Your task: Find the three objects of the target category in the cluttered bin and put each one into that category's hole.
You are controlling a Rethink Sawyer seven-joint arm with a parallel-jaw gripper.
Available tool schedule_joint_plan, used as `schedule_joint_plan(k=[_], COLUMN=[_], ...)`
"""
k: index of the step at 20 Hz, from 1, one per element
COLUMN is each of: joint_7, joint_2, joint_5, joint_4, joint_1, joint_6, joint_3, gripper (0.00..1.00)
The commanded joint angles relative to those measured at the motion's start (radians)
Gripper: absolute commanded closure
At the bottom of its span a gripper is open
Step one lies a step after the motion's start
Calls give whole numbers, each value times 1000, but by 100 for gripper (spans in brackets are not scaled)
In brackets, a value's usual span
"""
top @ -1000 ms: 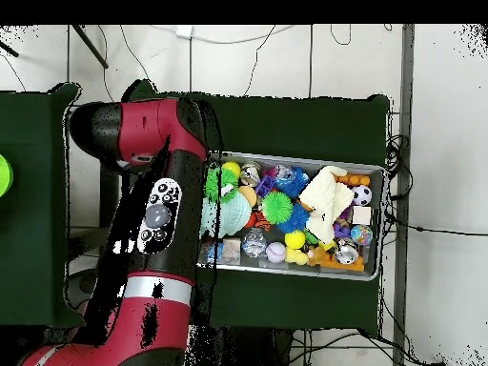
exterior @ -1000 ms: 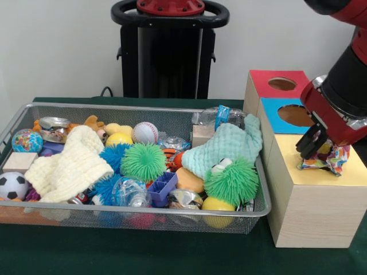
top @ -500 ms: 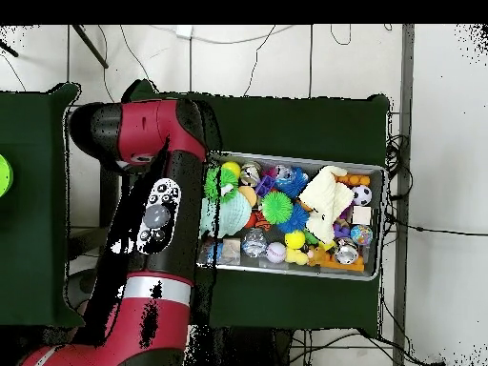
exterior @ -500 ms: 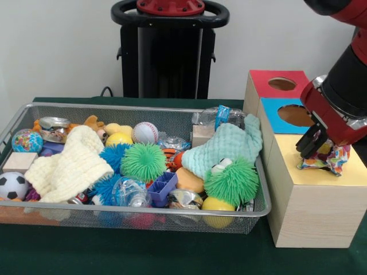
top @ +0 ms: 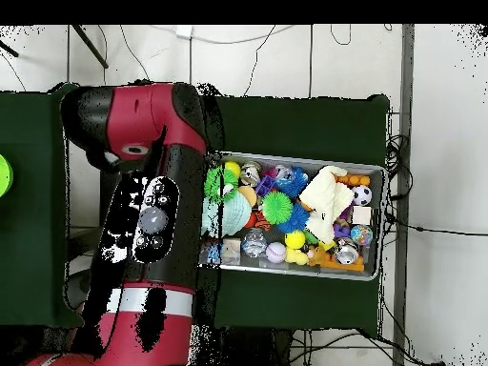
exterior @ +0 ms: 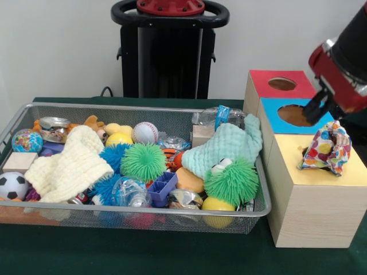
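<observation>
The wire mesh bin [exterior: 143,107] is full of toys: spiky green balls, a baseball [exterior: 145,132], a soccer ball, cloths. It also shows in the overhead view [top: 295,158]. A crumpled multicoloured cloth [exterior: 328,148] lies on the yellow top of the wooden box [exterior: 355,173]; the hole is hidden under it. My gripper [exterior: 314,112] hangs above the blue-topped box, up and left of the cloth, open and empty. In the overhead view my arm [top: 143,219] hides the boxes and the gripper.
The blue-topped box [exterior: 272,109] and the red-topped box [exterior: 262,77] stand behind the yellow one, each with a round hole. The robot's black pedestal [exterior: 169,51] stands behind the bin. A mint cloth [exterior: 226,146] hangs at the bin's right end.
My gripper has let go of the multicoloured cloth and risen up from the yellow box top. The cloth stays on the box.
</observation>
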Motion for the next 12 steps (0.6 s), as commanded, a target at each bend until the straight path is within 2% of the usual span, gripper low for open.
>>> schedule_joint_plan(k=[1,5,9,12], joint_7=[-238,-249,-165,-82], joint_2=[-78,-85,-85,-61], joint_5=[-114,-137,-114,-101], joint_4=[-115,-134,-114,-89], joint_1=[-71,-84,-78,-52], joint_6=[290,323,288,213], joint_3=[-1,18,66,85], gripper=[100,100,100,100])
